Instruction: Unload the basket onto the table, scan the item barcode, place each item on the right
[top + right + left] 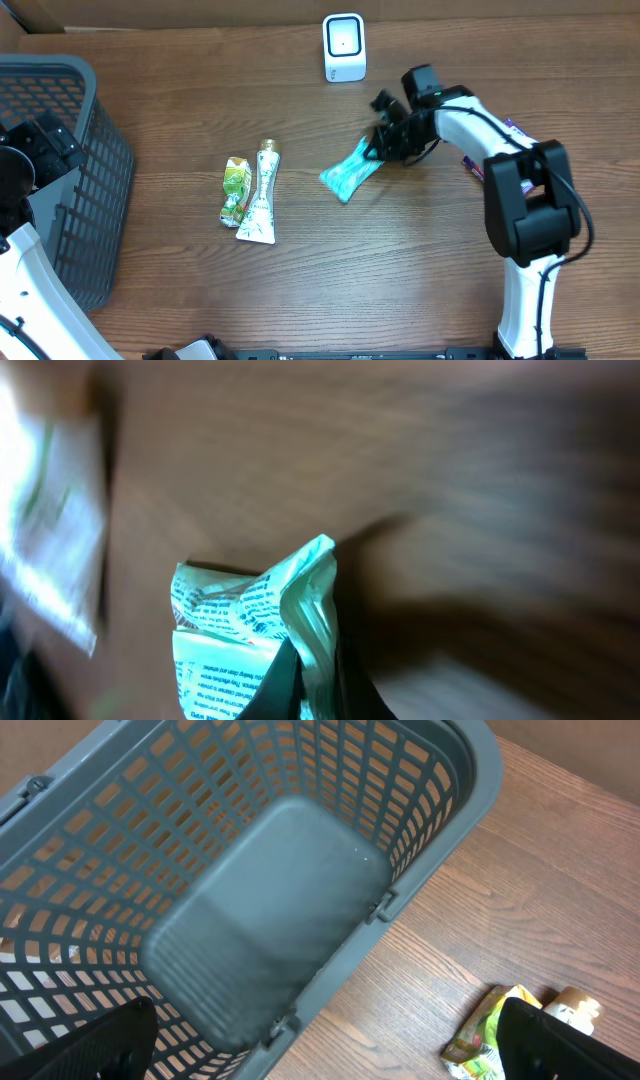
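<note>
Table [400,270] — teal packet [348,172] in right end effector [373,150].

Soft even light keeps my overhead and left wrist views crisp, while my right wrist view smears around the teal packet [240,622].
</note>
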Tool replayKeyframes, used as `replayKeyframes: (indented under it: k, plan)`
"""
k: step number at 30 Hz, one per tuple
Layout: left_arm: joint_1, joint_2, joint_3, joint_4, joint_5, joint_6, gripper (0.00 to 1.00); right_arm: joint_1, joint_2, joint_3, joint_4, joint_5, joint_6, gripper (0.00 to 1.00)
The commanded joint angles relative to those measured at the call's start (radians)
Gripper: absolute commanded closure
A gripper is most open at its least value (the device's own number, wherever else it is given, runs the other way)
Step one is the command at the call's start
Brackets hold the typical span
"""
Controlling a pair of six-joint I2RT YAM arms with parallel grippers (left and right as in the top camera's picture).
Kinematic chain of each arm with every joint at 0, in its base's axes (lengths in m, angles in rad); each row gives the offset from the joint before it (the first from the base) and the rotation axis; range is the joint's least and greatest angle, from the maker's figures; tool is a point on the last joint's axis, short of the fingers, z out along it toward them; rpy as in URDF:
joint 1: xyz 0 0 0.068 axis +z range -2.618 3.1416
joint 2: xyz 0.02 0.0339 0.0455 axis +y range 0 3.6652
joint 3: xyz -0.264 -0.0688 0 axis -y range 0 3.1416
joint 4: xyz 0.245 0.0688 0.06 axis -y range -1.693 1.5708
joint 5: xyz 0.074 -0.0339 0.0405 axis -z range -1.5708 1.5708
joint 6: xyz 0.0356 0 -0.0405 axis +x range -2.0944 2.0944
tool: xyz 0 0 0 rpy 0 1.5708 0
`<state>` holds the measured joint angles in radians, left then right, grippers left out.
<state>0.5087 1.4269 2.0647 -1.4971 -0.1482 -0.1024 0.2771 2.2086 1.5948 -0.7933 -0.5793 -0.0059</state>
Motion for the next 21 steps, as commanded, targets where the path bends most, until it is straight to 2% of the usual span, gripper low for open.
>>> replayKeyframes:
  k: [1,5,10,13,14,15,17,21]
  plan:
    - [0.002,0.000,0.011,0.002,-0.008,-0.010,0.01,-0.004,-0.078,0.035,0.010,0.270,0.334,0.96]
    - [0.002,0.000,0.011,0.002,-0.008,-0.010,0.00,0.017,-0.075,0.013,-0.002,0.286,0.474,0.96]
    - [0.002,0.000,0.011,0.002,-0.008,-0.010,0.00,0.059,-0.075,-0.005,-0.077,0.235,0.493,0.94]
    - [0.002,0.000,0.011,0.002,-0.008,-0.010,0.01,0.069,-0.075,-0.005,-0.134,0.234,0.466,0.63]
    - [0.002,0.000,0.011,0.002,-0.008,-0.010,0.00,0.069,-0.075,-0.005,-0.152,0.234,0.440,0.50]
    - [0.002,0.000,0.011,0.002,-0.008,-0.010,0.00,0.069,-0.075,-0.005,-0.164,0.235,0.413,0.41]
    - [0.002,0.000,0.011,0.002,-0.008,-0.010,0.00,0.068,-0.075,-0.005,-0.179,0.235,0.353,0.33]
    - [0.002,0.000,0.011,0.002,-0.008,-0.010,0.00,0.062,-0.069,-0.005,-0.175,0.210,0.227,0.30]
